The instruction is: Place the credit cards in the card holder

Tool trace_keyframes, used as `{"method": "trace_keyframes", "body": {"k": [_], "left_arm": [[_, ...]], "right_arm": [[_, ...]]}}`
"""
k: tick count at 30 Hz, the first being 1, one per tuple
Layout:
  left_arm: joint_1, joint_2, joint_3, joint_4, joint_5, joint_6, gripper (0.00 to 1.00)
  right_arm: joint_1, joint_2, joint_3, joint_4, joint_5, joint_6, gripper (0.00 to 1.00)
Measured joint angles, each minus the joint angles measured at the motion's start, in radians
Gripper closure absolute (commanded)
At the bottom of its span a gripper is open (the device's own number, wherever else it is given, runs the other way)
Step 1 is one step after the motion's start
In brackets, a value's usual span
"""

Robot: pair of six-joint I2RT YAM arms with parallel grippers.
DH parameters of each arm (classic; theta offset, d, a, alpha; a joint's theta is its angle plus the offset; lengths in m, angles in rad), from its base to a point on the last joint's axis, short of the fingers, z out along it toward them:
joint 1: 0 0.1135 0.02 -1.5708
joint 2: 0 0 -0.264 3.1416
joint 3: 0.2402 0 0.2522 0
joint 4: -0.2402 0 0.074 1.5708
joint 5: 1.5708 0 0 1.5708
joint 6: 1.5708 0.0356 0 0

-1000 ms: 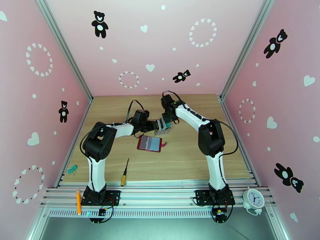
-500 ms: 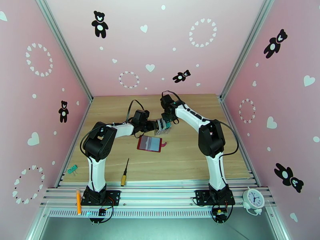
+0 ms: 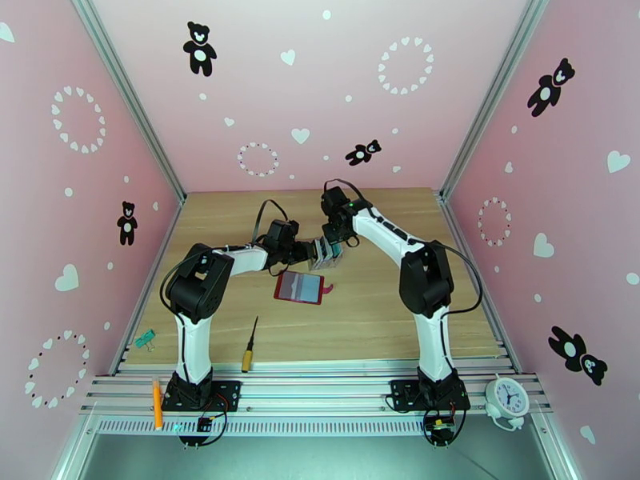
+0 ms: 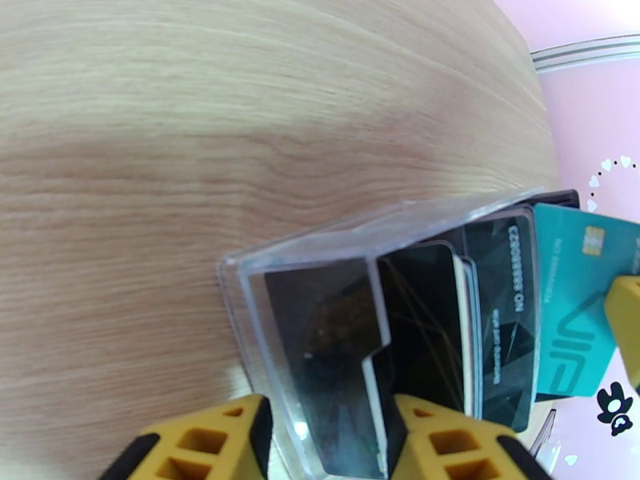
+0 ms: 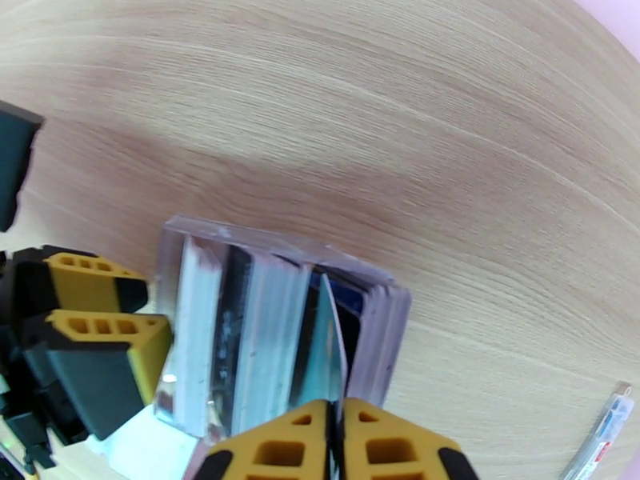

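Observation:
The card holder (image 3: 300, 287), a dark red wallet, lies open on the table with its grey striped slots up. Just behind it, my left gripper (image 3: 314, 252) is shut on one end of a clear plastic rack (image 4: 320, 314) that holds the credit cards upright. Among them are a black card (image 4: 504, 314) and a teal card (image 4: 572, 306). My right gripper (image 5: 336, 418) comes down from above and is shut on the top edge of the teal card (image 5: 330, 346). My left gripper's yellow fingers (image 5: 96, 314) clamp the rack's (image 5: 264, 330) left end.
A yellow-handled screwdriver (image 3: 250, 346) lies near the front edge, with a green clip (image 3: 145, 338) to its left. An orange pen (image 3: 157, 403) and a white clock (image 3: 507, 398) rest on the front rail. Pink walls close in three sides.
My right gripper's jaws have closed onto the teal card in the rack. The right elbow has shifted slightly right. The left arm and the wallet have stayed still.

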Motion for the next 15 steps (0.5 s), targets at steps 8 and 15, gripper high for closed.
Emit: {"method": "trace_keyframes", "body": {"k": [8, 15], "left_arm": [[0.000, 0.000, 0.000, 0.003, 0.000, 0.001, 0.54], [0.001, -0.006, -0.019, 0.026, 0.000, 0.001, 0.53]], "right_arm": [[0.000, -0.041, -0.002, -0.001, -0.086, 0.032, 0.95], [-0.012, -0.119, -0.056, 0.017, -0.172, 0.068, 0.96]]}}
